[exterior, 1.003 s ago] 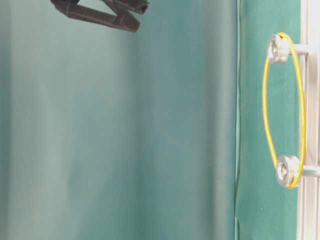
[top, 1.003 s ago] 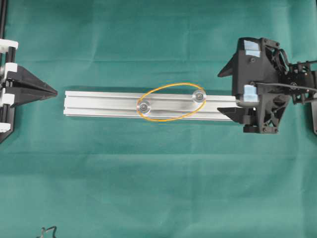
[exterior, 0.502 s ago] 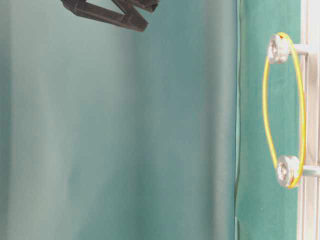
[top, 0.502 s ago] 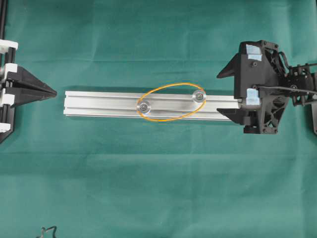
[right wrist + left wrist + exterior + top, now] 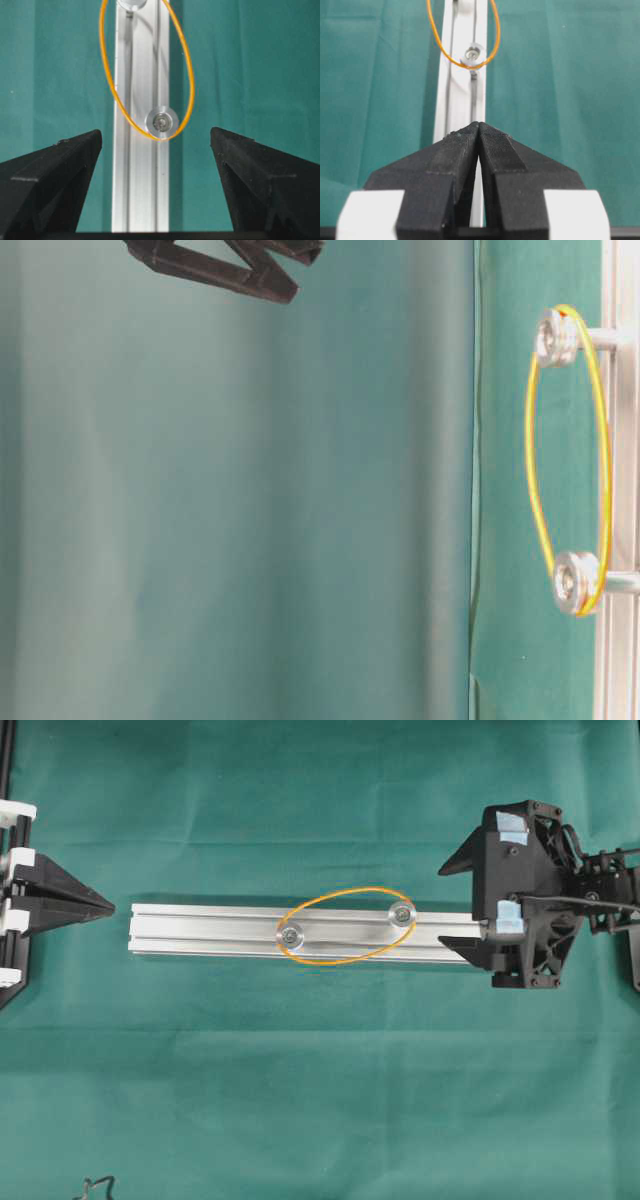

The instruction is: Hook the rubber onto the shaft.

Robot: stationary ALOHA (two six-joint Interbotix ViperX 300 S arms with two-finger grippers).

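Overhead exterior shows the green worktop point(image 5: 320, 1100), aluminium rail point(image 5: 200, 928), right end effector point(image 5: 462, 910) spread, left end effector point(image 5: 110, 906) pressed together, rubber point(image 5: 340, 894) looped slack around both shafts point(image 5: 402, 914). Bumping the rail could slip it off.

rail point(image 5: 622, 480) cropped at table-level edge, cable point(image 5: 95, 1186) perhaps, cut off

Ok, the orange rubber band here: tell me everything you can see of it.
The rubber band is a thin orange closed loop, stretched into a long oval around two round-headed metal shafts, one at each end, standing on the aluminium rail. Its sides bow out past the rail's edges. Neither gripper touches it.
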